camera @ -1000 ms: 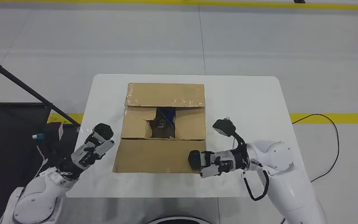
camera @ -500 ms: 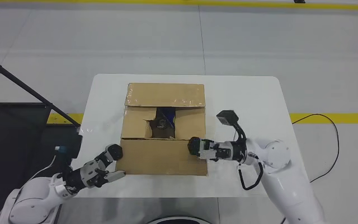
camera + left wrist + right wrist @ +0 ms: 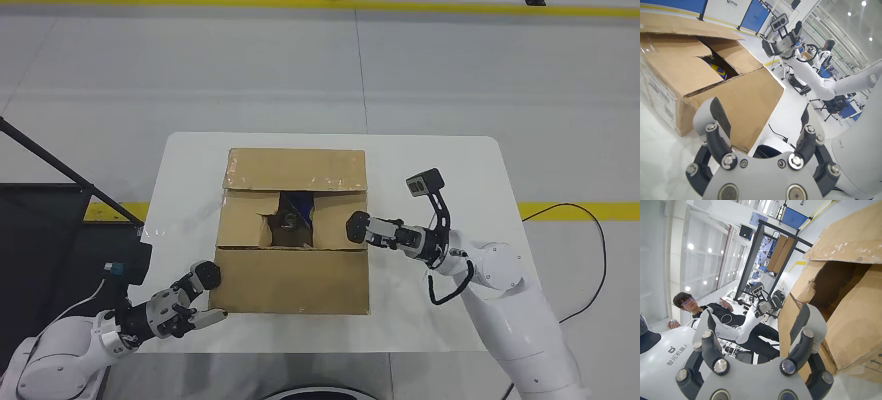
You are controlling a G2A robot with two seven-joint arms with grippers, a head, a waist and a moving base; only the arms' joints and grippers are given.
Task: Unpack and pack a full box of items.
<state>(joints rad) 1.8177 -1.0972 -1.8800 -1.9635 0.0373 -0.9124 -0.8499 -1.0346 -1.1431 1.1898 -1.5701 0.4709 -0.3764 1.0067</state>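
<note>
A brown cardboard box (image 3: 290,230) stands in the middle of the white table. Its far flap (image 3: 295,168) is folded inward and its near flap (image 3: 288,280) is folded outward. The two side flaps lie nearly flat, and a torn gap between them shows a blue and yellow item (image 3: 293,214) (image 3: 718,69) inside. My left gripper (image 3: 210,295) (image 3: 762,117) is open at the near flap's left corner, with the flap's edge (image 3: 745,106) close to one finger. My right gripper (image 3: 357,226) (image 3: 757,321) is open against the box's right side, level with the side flap (image 3: 853,306).
The white table (image 3: 450,170) has bare room to the right of the box, a narrower strip to its left and a band behind it. A dark stand and mat (image 3: 40,215) sit off the table's left edge.
My left gripper swung from beside the box's left side down to the near flap's left corner. My right gripper moved from the near flap's right corner up along the box's right side.
</note>
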